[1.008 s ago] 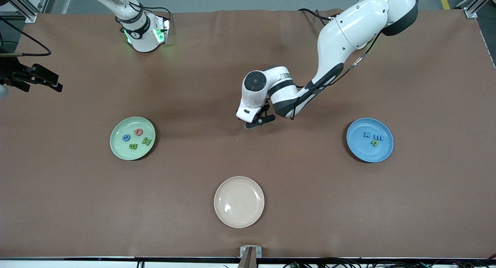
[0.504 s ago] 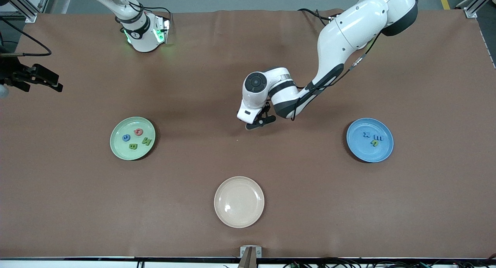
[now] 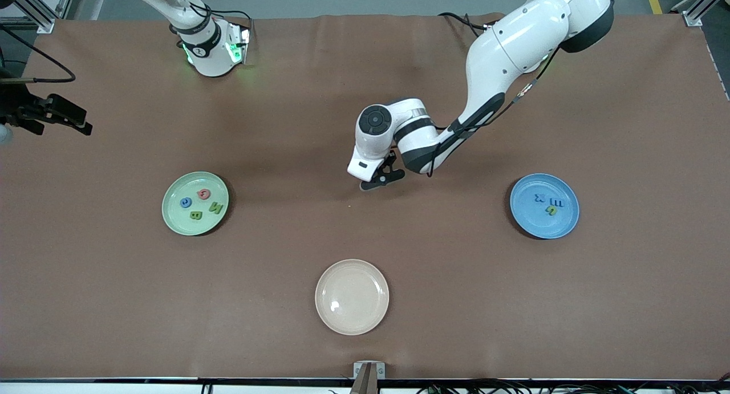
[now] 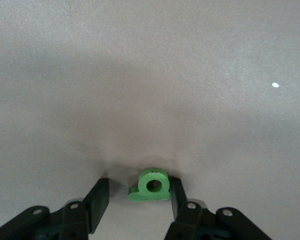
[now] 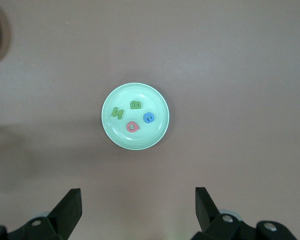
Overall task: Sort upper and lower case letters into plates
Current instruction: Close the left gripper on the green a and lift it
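My left gripper (image 3: 381, 180) is down at the table's middle, between the two plates. In the left wrist view a small green letter (image 4: 151, 186) lies on the mat between its jaws (image 4: 140, 192). One finger touches the letter and the other stands a little apart, so the gripper is open. The pale green plate (image 3: 171, 218) holds a red letter (image 3: 203, 194), a blue one (image 3: 186, 202) and two green ones (image 3: 195, 215). The blue plate (image 3: 530, 223) holds two blue letters (image 3: 538, 198) and a green one (image 3: 551, 211). My right gripper (image 5: 137, 210) waits open and empty, high over the mat beside the pale green plate (image 5: 157, 137).
A cream-beige plate (image 3: 352, 320) with nothing in it sits nearest the front camera, midway along the table. Brown mat covers the whole table. The right arm's base (image 3: 211, 52) stands at the table's edge farthest from the camera.
The left gripper's jaws have narrowed around the green letter while the arm stayed almost in place. The right arm, plates and sorted letters have not moved.
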Available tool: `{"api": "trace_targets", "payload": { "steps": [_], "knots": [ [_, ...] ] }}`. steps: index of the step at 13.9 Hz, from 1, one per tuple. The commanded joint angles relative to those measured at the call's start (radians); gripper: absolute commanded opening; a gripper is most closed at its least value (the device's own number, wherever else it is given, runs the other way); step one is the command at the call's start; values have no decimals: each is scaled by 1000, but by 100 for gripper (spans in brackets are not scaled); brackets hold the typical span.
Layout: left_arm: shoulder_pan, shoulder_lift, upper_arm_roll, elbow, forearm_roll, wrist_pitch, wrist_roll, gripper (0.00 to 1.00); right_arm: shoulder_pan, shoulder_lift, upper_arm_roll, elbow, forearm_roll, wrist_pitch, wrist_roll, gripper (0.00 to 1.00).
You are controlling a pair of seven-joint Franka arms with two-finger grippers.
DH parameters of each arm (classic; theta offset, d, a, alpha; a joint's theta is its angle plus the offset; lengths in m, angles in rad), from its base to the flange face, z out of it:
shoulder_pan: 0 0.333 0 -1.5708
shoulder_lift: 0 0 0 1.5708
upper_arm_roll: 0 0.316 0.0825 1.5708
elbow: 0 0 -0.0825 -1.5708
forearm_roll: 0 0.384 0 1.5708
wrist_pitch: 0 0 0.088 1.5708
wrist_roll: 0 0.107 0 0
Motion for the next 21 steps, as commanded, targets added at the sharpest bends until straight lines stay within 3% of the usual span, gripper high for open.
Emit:
{"api": "trace_targets", "payload": {
  "steps": [1,8,11,14,16,19,21],
  "knots": [
    [-32,8,35,5,-4,7,-4,42,-13,-27,11,-30,-9,9,-4,100],
    [-32,6,35,5,-3,7,2,18,-16,-27,11,-30,-9,11,-4,100],
    [-18,-10,33,5,-1,7,10,14,-16,-27,11,-28,-7,11,-4,100],
    [-6,-49,25,3,0,-8,10,7,-13,-29,11,-27,-7,9,-2,100],
    [5,-113,15,-1,-1,-85,17,3,-13,-29,11,-25,-7,5,-2,100],
    [92,-179,-57,-3,-13,-209,104,1,-13,-26,11,-25,-6,-1,-1,100],
    [257,-190,-201,-3,-16,-296,201,1,-15,-21,11,-17,0,-4,1,100]
  ]
}}
